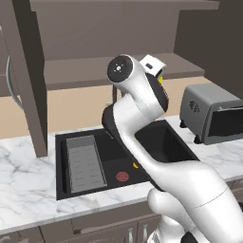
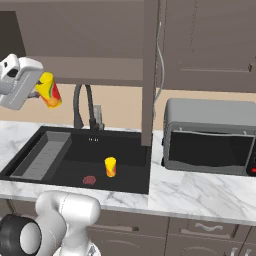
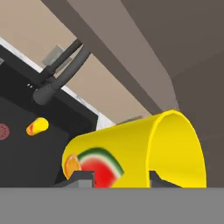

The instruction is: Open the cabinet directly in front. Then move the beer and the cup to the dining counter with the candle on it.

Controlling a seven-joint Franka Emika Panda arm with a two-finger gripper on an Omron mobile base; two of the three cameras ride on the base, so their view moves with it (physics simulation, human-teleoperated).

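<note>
Basically, the gripper (image 2: pixel 40 92) holds the cup (image 2: pixel 49 90) in the air above the left part of the black sink (image 2: pixel 75 160), fingers well apart on its sides. Right base view shows this best: white hand at far left, the yellow cup with its red-orange lower part tilted, sticking out to the right of the hand, level with the open cabinet's (image 2: pixel 100 65) lower shelf. Left base view hides most of it; just a sliver of the yellow cup (image 1: pixel 161 79) peeks out behind the arm's (image 1: pixel 142 99) upper joint, and I cannot tell the finger state there.

Hand view gives the close-up: cup (image 3: pixel 131 153) lying sideways across the frame, open rim toward the right, watermelon and orange print on its lower part, dark finger tips (image 3: pixel 81 178) pressed at its sides. To its left are the faucet (image 3: pixel 61 74) and the sink basin.

A second small yellow cup-like thing (image 2: pixel 110 166) stands upright on the sink floor, near a red drain (image 2: pixel 89 179); it shows tiny in the hand view too (image 3: pixel 37 126), but the arm mostly covers it in the left base view. Open cabinet door (image 2: pixel 150 70) hangs edge-on in the right base view, its silver handle (image 2: pixel 160 55) just beside it. Toaster oven (image 2: pixel 210 137) sits on the marble counter (image 2: pixel 200 192) right of the sink. A ribbed tray (image 1: pixel 85 163) sits in the sink's left part.
</note>
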